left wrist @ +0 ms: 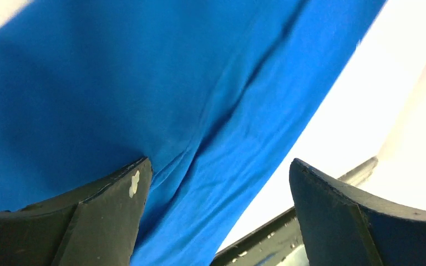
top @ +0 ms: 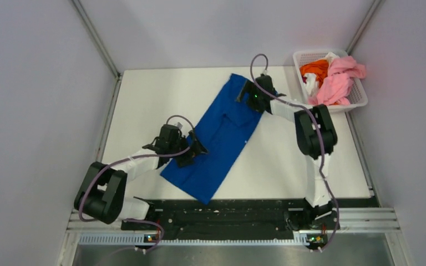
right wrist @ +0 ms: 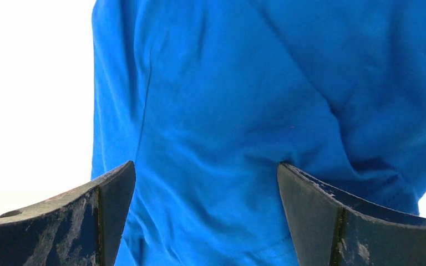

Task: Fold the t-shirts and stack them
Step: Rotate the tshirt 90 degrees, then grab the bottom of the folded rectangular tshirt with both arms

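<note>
So the blue tee (top: 224, 130) is laid out diagonally, near-left edge straddled by the released left end effector (top: 195, 151), far end by the released right end effector (top: 244, 92).

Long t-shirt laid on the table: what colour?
The folded cloth t-shirt is royal blue, plain; best in top external view.
</note>
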